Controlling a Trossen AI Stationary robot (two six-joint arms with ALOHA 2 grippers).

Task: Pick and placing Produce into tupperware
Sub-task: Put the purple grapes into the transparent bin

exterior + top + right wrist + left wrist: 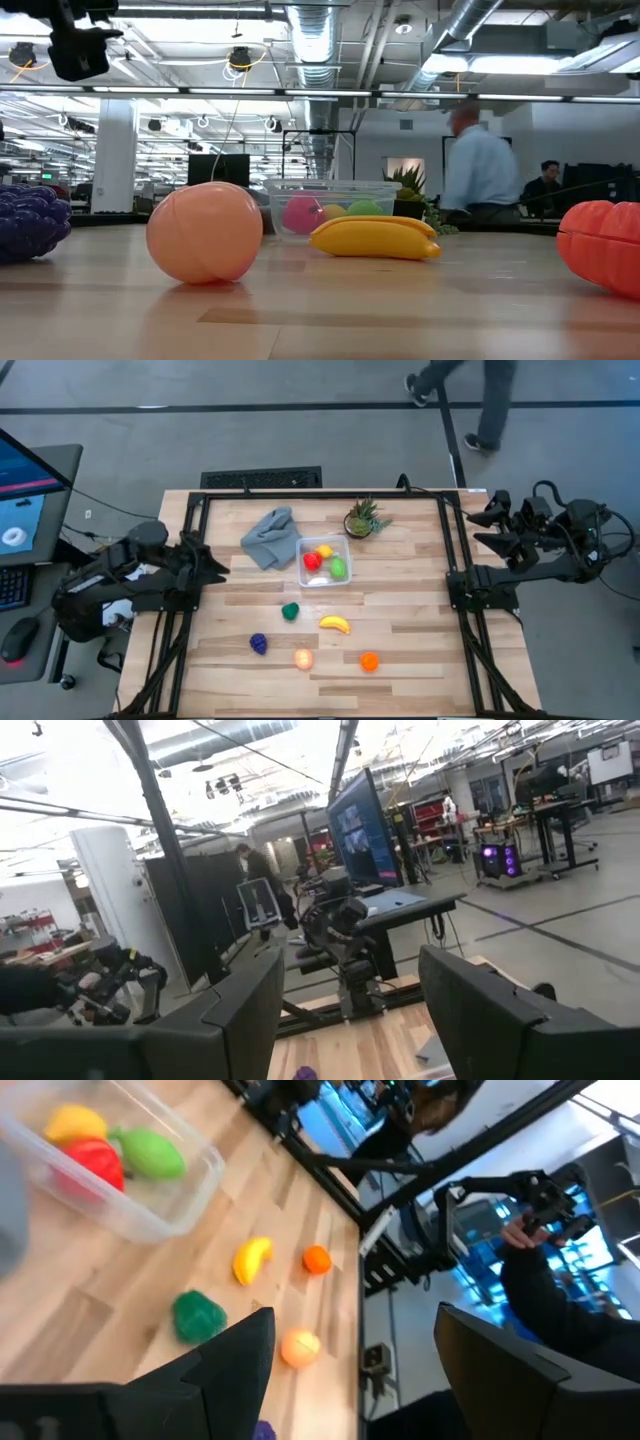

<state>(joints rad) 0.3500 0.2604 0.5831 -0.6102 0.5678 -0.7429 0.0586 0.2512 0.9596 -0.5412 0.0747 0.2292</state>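
The clear tupperware (323,575) stands mid-table with red (312,560), yellow (325,550) and light green (339,568) produce inside. Nearer the front edge lie a dark green piece (290,611), a banana (335,624), a purple piece (259,644), a peach (304,658) and an orange piece (370,661). My left gripper (350,1370) hangs open and empty above the table's left edge (220,565), pointing toward the produce. At the right edge, my right gripper (350,1010) is raised, open and empty (478,530).
A crumpled grey cloth (270,537) lies left of the tupperware, and a small spiky potted plant (362,520) stands behind it. A black frame (190,560) runs along the table's sides. A person walks beyond the far edge (480,400).
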